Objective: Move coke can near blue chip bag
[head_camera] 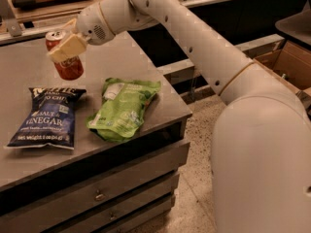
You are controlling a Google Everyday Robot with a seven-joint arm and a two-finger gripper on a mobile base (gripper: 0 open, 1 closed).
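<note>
The red coke can [68, 64] with a silver top is held tilted in my gripper [65, 46], which is shut on it above the grey counter [29, 67]. The can hangs just above and behind the top edge of the blue chip bag [46, 116], a dark navy flat bag with white "Salt & Vinegar" lettering lying at the counter's front left. My white arm reaches in from the right.
A bright green bag [122, 108] lies right of the blue bag, close to the counter's right front corner. Drawers [97, 193] run below the counter edge. A cardboard box stands at the right.
</note>
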